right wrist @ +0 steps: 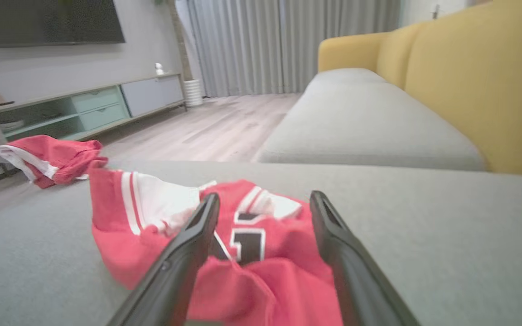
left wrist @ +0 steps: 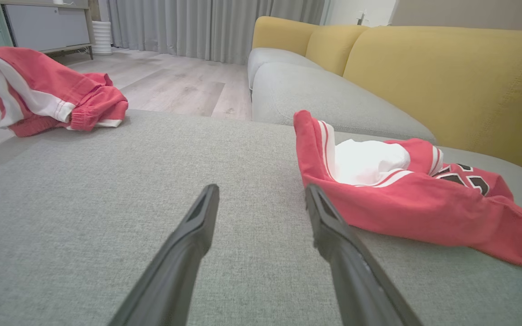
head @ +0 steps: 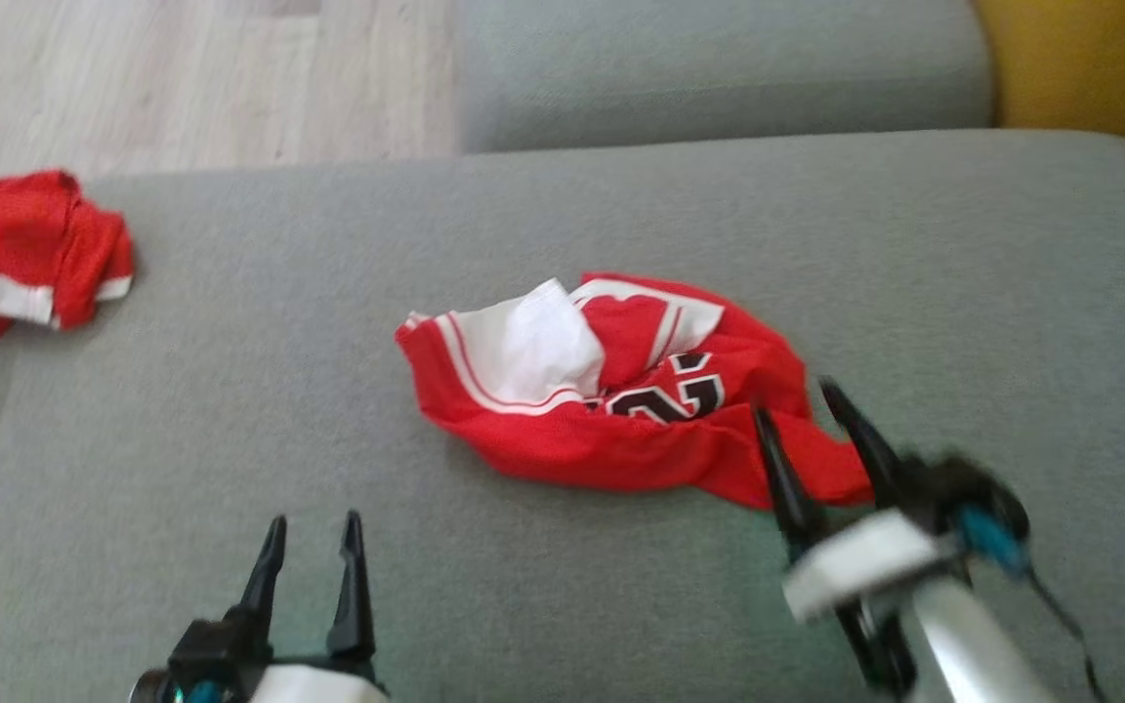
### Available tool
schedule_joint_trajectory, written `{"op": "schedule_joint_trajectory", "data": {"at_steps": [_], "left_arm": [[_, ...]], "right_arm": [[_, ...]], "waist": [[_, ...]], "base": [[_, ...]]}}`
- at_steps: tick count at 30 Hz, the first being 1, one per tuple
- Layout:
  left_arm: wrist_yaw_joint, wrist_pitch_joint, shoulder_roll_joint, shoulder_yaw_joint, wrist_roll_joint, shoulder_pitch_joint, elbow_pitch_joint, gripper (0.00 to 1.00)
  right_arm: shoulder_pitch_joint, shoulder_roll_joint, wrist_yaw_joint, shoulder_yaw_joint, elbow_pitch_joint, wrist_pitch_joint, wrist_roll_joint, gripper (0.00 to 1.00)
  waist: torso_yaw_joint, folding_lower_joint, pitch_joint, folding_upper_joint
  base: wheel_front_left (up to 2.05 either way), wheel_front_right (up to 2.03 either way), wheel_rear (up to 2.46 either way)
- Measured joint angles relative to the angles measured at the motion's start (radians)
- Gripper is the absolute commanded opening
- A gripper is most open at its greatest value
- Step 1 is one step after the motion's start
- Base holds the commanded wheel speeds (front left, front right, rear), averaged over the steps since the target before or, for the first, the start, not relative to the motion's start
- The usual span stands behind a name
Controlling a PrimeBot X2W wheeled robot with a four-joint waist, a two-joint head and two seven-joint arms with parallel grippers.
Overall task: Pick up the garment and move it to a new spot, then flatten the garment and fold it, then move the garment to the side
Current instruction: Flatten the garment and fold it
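The garment (head: 611, 391) is a crumpled red jersey with white trim and black numerals, lying in the middle of the grey cushion (head: 230, 410). It also shows at the right of the left wrist view, as the garment (left wrist: 401, 199), and low in the right wrist view, as the garment (right wrist: 243, 244). My right gripper (head: 797, 400) is open and hovers over the jersey's near right edge, its fingers (right wrist: 197, 235) over plain red fabric right of the numerals. My left gripper (head: 313, 527) is open near the cushion's front, left of the jersey, with nothing between its fingers (left wrist: 197, 222).
A second red and white cloth (head: 25, 254) lies bunched at the cushion's far left edge. Beyond are wooden floor (head: 182, 78) and another grey seat (head: 719, 68) with yellow backrests (left wrist: 447, 77). A TV cabinet (right wrist: 84, 108) stands across the room.
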State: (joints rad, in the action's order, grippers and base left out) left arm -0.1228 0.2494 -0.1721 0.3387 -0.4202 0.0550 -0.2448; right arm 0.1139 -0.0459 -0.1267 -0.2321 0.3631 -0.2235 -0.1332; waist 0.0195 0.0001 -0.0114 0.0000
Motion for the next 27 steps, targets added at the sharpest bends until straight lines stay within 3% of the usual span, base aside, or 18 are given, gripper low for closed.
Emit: {"op": "schedule_joint_trajectory", "data": {"at_steps": [5, 10, 17, 23, 24, 25, 27], "left_arm": [[0.009, 0.0, 0.019, 0.02, 0.009, -0.042, 0.006, 1.0], [0.01, 0.0, 0.033, 0.023, 0.018, -0.067, 0.009, 1.0], [0.025, 0.0, 0.049, 0.015, 0.034, -0.073, 0.021, 1.0], [0.044, 0.0, 0.062, 0.01, 0.048, -0.082, 0.02, 1.0], [0.044, 0.0, 0.065, 0.009, 0.052, -0.086, 0.018, 1.0], [0.045, 0.0, 0.068, 0.006, 0.052, -0.092, 0.016, 1.0], [0.053, 0.0, 0.074, -0.003, 0.052, -0.096, 0.014, 1.0]], "right_arm": [[0.188, -0.003, 0.0, -0.064, 0.065, 0.112, -0.038, 1.0], [0.278, -0.005, 0.0, -0.089, 0.187, 0.219, -0.063, 1.0], [0.352, -0.007, 0.0, -0.089, 0.306, 0.263, -0.101, 1.0], [0.414, -0.012, 0.0, -0.106, 0.374, 0.277, -0.112, 1.0], [0.422, -0.012, 0.0, -0.115, 0.381, 0.277, -0.124, 0.93], [0.429, -0.012, 0.0, -0.122, 0.39, 0.277, -0.134, 0.78], [0.44, -0.013, 0.0, -0.133, 0.403, 0.276, -0.148, 0.37]], "waist": [[0.061, 0.0001, -0.04, 0.0], [0.139, 0.0001, -0.078, 0.0], [0.234, 0.0, -0.128, 0.0], [0.271, 0.0, -0.162, 0.0], [0.275, 0.0, -0.167, 0.0], [0.279, 0.0, -0.17, 0.0], [0.282, 0.0001, -0.175, 0.0]], "base": [[0.0, 0.0, 0.0], [0.0, 0.0, 0.0], [0.0, 0.0, 0.0], [0.0, 0.0, 0.0], [0.0, 0.0, 0.0], [0.0, 0.0, 0.0], [0.0, 0.0, 0.0]]}}
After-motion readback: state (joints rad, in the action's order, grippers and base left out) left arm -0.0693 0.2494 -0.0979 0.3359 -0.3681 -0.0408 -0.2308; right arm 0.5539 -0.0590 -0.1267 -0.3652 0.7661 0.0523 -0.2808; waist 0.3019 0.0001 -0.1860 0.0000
